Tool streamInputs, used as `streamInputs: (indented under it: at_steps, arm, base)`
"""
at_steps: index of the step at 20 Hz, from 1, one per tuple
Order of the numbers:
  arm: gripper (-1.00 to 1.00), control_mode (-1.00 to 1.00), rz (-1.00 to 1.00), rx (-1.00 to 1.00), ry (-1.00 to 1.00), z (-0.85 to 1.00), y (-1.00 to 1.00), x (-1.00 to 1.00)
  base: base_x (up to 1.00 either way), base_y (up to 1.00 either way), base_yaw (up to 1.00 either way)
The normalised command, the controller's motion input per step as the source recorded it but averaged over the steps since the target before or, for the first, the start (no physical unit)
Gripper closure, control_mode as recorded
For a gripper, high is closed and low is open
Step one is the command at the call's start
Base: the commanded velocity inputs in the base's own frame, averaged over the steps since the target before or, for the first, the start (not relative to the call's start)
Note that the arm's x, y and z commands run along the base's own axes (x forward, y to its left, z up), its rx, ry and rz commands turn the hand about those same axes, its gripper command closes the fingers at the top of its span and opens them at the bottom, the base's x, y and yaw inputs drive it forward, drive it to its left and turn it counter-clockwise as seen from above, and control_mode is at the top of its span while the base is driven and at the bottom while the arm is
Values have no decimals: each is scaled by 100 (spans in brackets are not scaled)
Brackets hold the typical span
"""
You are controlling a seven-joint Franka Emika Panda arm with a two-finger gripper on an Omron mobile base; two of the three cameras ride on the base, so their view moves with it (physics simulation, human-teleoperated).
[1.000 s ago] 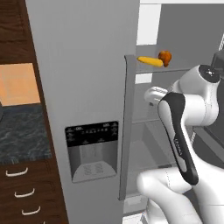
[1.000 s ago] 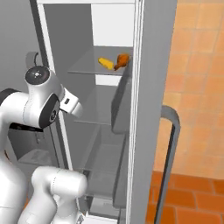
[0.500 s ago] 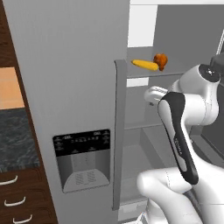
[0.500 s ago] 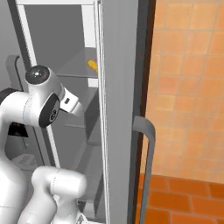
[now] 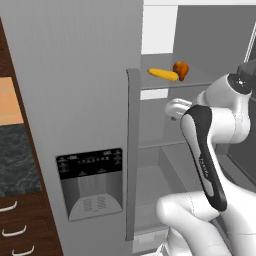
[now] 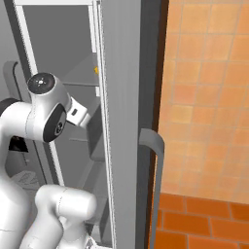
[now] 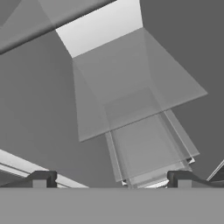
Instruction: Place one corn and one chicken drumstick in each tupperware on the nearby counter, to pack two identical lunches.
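A yellow-orange corn (image 5: 163,74) lies on an upper shelf inside the open fridge, with a reddish-brown chicken drumstick (image 5: 181,69) touching its right end. A sliver of the corn (image 6: 96,70) peeks past the door edge in the right base view. My gripper (image 7: 113,179) is open and empty, its fingertips (image 7: 41,178) wide apart, looking into the grey fridge interior. In the left base view the hand (image 5: 176,107) sits one shelf below the food. A strip of the speckled counter (image 5: 15,160) shows at far left. The tupperware is out of view.
The grey fridge door with its dispenser panel (image 5: 90,182) and vertical handle (image 5: 131,150) stands left of the arm. Another door edge with a handle (image 6: 154,185) blocks the right side, before an orange tiled wall (image 6: 204,97). Brown drawers (image 5: 15,232) sit under the counter.
Both base views have shifted as the base moves; the door edge now hides nearly all of the shelf food in the right base view. The arm's pose and open gripper are unchanged.
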Motion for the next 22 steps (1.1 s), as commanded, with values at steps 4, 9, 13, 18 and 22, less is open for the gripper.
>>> streamInputs:
  at_steps: [4,9,13,18,22]
  arm:
    - [-100,-100,0,-4,-10,72,0,-7]
    - [-100,-100,1,-8,-14,77,0,-5]
    - [-100,-100,9,-9,-8,44,-5,-7]
    - [-100,-100,12,-5,-1,1,-5,0]
    - [-100,-100,25,0,-6,32,-51,0]
  base:
    - [0,0,0]
    - [0,0,0]
    - [0,0,0]
    - [0,0,0]
    - [0,0,0]
